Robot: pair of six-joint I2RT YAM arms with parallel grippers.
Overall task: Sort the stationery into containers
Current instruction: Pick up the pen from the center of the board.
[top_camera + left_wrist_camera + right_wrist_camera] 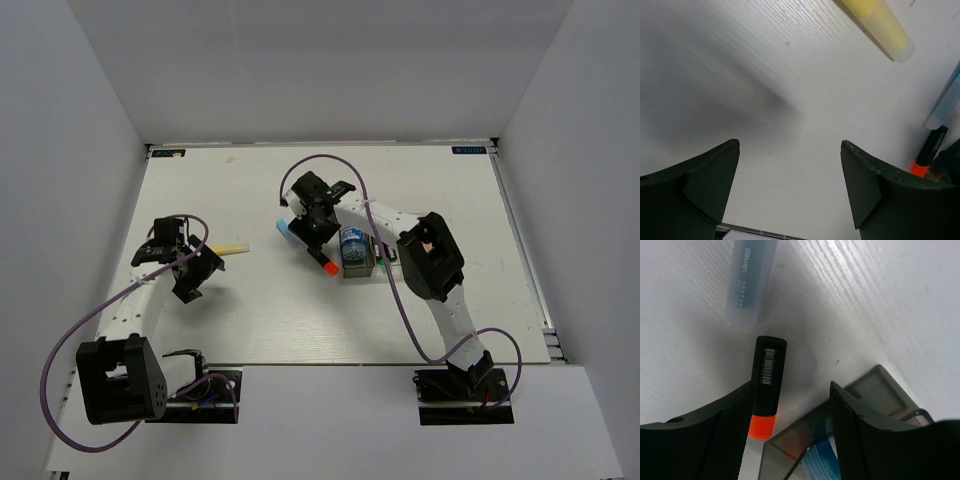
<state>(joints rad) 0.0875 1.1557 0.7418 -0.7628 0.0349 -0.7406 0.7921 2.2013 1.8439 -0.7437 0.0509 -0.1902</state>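
Left gripper (192, 265): close to the table's (300, 330) left edge, jaws spread wide, nothing between them, only bare surface under the gap.
Pale-yellow stick (232, 250): just past the left fingertips toward the table's middle, not touching them; long axis roughly parallel to the near edge; ahead and off to one side in the left wrist view (880, 27); far nearer the left arm than the right.
Orange highlighter (320, 260): about mid-table, lying diagonally, orange end toward the near edge and the bins, black end toward the far-left corner.
Right gripper (315, 238): directly over that highlighter, jaws apart, gripping nothing; barrel (768, 385) close against one finger's inner face rather than centred, long axis square to the closing direction.
Coming move, as a guess: small sideways shift to centre the barrel, then close.
Bins (368, 268): just beside the highlighter's orange end, toward the right edge, partly hidden under the right arm; blue-and-white item (352, 245) already inside the leftmost one in view.
Risk: bin wall near the right fingers, little sideways room there.
Light-blue stick (285, 230): just beyond the highlighter's black end, apart from it, also diagonal.
Room: open surface toward the far edge and the far corners.
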